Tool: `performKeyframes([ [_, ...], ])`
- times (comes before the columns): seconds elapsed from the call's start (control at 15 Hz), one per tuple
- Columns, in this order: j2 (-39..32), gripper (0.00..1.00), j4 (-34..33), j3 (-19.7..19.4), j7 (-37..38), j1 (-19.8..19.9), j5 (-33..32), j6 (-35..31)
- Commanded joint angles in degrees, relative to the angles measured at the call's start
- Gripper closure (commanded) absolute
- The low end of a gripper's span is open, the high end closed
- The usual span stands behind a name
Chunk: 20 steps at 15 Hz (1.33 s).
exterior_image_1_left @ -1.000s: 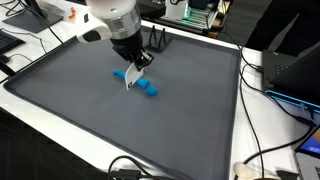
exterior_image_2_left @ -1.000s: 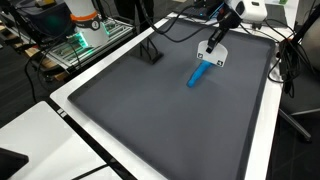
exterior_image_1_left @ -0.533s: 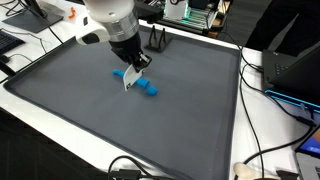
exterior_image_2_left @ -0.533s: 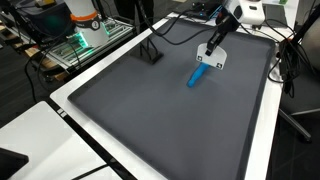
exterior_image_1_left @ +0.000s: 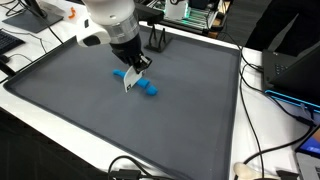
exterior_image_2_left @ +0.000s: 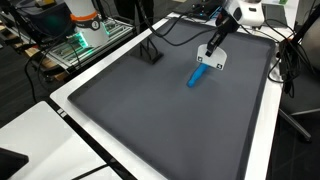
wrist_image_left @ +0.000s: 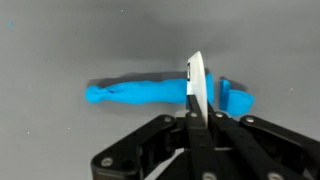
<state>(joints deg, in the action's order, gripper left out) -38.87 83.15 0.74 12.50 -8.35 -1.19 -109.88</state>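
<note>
Well within mat (exterior_image_1_left: 80,115): hand (exterior_image_1_left: 130,77) with white card (wrist_image_left: 196,82).

Middle of blue piece (wrist_image_left: 135,95) behind white card (wrist_image_left: 196,82) — gripper (wrist_image_left: 197,118) base off the lower edge.

A dark grey mat (exterior_image_1_left: 90,125) covers a white-edged table (exterior_image_2_left: 75,112); cables (exterior_image_1_left: 258,152) and perhaps lab electronics (exterior_image_2_left: 78,42) surround it.

A white card (exterior_image_2_left: 209,62) is held in the gripper (exterior_image_2_left: 213,55) over the grey mat (exterior_image_2_left: 150,110). A blue object (exterior_image_2_left: 199,75) is seen just beside it at seven o'clock, a black stand (exterior_image_2_left: 150,50) at nine o'clock.
</note>
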Motion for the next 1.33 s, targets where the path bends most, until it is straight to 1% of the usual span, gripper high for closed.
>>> performKeyframes([
  [0.0, -0.14, 0.99, 1.23, 0.44, -0.29, 0.52, 0.81, -2.09],
  [0.73, -2.43, 0.99, 0.46, 0.49, -0.67, 0.43, 0.62, -1.17],
  [1.27, -4.25, 0.99, -1.37, 0.53, -1.37, 0.41, 0.42, 2.11],
])
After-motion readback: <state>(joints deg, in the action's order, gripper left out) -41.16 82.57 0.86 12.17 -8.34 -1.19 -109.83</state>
